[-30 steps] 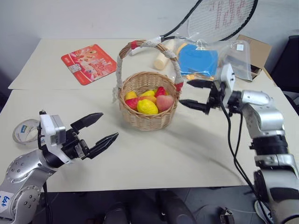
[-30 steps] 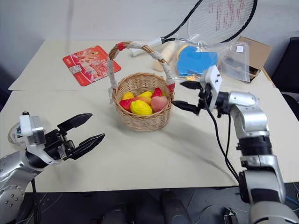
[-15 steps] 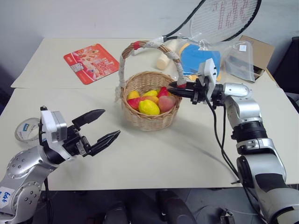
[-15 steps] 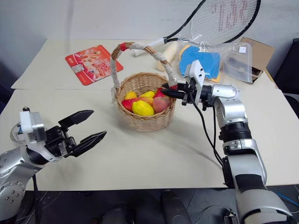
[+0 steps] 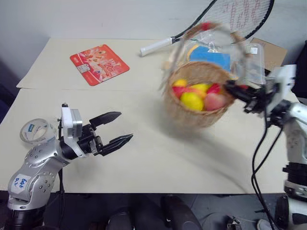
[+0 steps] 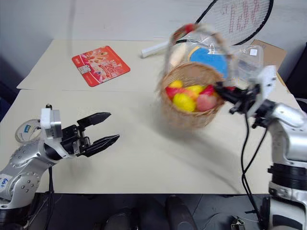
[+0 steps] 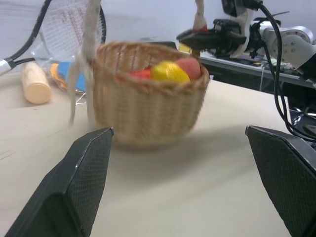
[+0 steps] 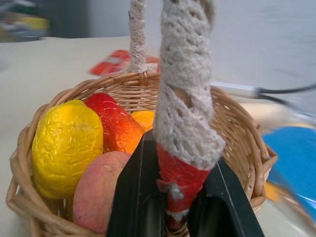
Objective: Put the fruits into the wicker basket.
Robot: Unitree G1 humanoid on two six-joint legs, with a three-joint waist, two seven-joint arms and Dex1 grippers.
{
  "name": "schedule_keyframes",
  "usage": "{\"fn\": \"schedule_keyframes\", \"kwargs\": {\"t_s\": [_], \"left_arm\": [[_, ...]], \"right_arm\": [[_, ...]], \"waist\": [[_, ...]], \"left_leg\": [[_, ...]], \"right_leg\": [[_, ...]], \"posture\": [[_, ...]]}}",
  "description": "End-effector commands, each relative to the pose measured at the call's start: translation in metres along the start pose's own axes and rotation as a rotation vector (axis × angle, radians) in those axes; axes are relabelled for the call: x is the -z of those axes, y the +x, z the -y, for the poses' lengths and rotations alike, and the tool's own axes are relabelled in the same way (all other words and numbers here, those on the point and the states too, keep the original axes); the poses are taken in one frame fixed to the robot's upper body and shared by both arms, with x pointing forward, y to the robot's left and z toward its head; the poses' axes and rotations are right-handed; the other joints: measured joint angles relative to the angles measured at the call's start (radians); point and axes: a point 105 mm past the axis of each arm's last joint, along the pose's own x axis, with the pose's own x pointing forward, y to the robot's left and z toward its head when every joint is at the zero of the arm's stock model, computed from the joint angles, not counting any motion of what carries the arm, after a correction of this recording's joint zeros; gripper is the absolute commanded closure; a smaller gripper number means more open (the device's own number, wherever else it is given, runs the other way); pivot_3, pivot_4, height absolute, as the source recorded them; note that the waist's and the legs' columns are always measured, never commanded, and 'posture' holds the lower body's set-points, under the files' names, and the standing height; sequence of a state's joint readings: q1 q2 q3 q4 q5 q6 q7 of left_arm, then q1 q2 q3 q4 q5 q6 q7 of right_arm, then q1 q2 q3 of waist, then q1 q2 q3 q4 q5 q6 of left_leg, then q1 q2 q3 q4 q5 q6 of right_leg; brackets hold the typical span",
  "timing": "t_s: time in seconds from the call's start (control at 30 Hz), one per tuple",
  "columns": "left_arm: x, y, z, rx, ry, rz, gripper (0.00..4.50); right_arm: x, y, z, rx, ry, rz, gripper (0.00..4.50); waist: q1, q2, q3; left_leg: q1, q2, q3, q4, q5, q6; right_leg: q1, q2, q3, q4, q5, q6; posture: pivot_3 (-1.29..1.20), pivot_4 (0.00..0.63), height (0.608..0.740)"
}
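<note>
The right gripper (image 8: 170, 217) is clamped on the red-taped foot of the wicker basket's (image 5: 199, 98) handle (image 8: 185, 113), on the basket's right side. The fruits (image 5: 196, 96) sit inside the basket: a yellow lemon (image 8: 64, 145), a red-and-yellow mango (image 8: 116, 126), a pink peach (image 8: 96, 190). The left gripper (image 5: 117, 129) hangs with its fingers spread, well to the left of the basket and touching nothing. The tennis racket (image 5: 225, 19) lies behind the basket

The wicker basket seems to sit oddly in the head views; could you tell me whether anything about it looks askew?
Yes. The wicker basket is tilted rather than flat on the table, because the right gripper is shut on the red-wrapped foot of its handle. The fruits remain inside; nothing has spilled.
</note>
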State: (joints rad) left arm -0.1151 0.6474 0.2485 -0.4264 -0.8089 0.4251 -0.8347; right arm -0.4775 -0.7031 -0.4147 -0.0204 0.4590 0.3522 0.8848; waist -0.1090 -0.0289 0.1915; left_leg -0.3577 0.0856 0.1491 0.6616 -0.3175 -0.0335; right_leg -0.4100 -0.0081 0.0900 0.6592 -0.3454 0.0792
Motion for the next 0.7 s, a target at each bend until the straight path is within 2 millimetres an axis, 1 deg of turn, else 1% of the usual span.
{"fn": "schedule_keyframes", "kwargs": {"t_s": [0.03,0.13,0.17,0.3,0.37,0.4,0.5,0.6,0.7], "left_arm": [[-0.004,0.004,-0.001,0.035,0.037,0.004,0.0],[-0.006,0.008,-0.004,0.056,0.049,0.008,0.0],[-0.006,0.009,-0.004,0.061,0.053,0.009,0.0],[-0.005,0.01,-0.002,0.063,0.056,0.013,0.0],[-0.004,0.009,-0.001,0.06,0.056,0.013,0.0],[-0.004,0.008,0.0,0.058,0.056,0.012,0.0],[-0.003,0.006,0.0,0.052,0.057,0.009,0.0],[-0.003,0.004,-0.002,0.034,0.065,0.004,0.0],[-0.002,0.002,-0.003,0.025,0.069,-0.011,0.0]], "right_arm": [[-0.015,-0.021,0.032,0.193,-0.103,0.062,4.35],[0.006,-0.033,0.058,0.329,-0.099,-0.003,4.35],[0.017,-0.034,0.065,0.364,-0.072,-0.03,4.35],[0.047,-0.037,0.075,0.425,-0.001,-0.094,4.35],[0.056,-0.037,0.076,0.433,0.025,-0.109,4.35],[0.058,-0.038,0.077,0.442,0.031,-0.106,3.6],[0.058,-0.043,0.08,0.477,0.02,-0.101,2.67],[0.043,-0.058,0.079,0.471,-0.006,-0.069,1.65],[0.031,-0.07,0.071,0.42,-0.027,-0.039,0.62]], "waist": [[-0.004,0.0,0.0],[-0.003,0.0,0.0],[-0.003,0.0,0.0],[-0.004,0.001,0.0],[-0.005,0.001,0.0],[-0.004,0.001,0.0],[-0.002,0.001,0.0],[0.002,0.001,0.0],[0.008,0.001,0.0]], "left_leg": [[0.0,0.0,0.0,0.0,0.0,0.0],[0.001,0.0,0.001,-0.001,0.0,0.0],[0.001,0.0,0.001,-0.001,0.0,0.0],[0.001,0.0,0.002,-0.001,0.0,0.0],[0.002,0.0,0.003,-0.001,0.0,0.0],[0.003,0.001,0.003,-0.001,0.0,0.0],[0.003,0.002,0.003,0.0,0.0,0.0],[0.002,0.002,0.003,-0.001,0.0,0.0],[0.002,0.003,0.002,-0.001,0.0,0.0]], "right_leg": [[0.0,0.0,0.0,0.0,0.0,0.0],[0.0,0.001,0.001,0.0,0.0,0.0],[0.0,0.001,0.001,0.0,0.0,0.0],[0.0,0.0,0.002,0.0,0.0,0.0],[0.0,0.001,0.003,0.001,0.0,0.0],[0.0,0.001,0.003,0.001,0.0,0.0],[0.0,0.001,0.003,0.001,0.0,0.0],[0.0,0.0,0.003,0.001,0.0,0.0],[0.0,0.0,0.002,0.0,0.0,0.001]], "posture": [[0.0,0.15,0.74],[0.0,0.15,0.74],[0.0,0.15,0.74],[0.0,0.15,0.74],[0.0,0.15,0.74],[0.0,0.15,0.74],[0.0,0.15,0.74],[0.0,0.15,0.74],[0.0,0.15,0.74]]}}
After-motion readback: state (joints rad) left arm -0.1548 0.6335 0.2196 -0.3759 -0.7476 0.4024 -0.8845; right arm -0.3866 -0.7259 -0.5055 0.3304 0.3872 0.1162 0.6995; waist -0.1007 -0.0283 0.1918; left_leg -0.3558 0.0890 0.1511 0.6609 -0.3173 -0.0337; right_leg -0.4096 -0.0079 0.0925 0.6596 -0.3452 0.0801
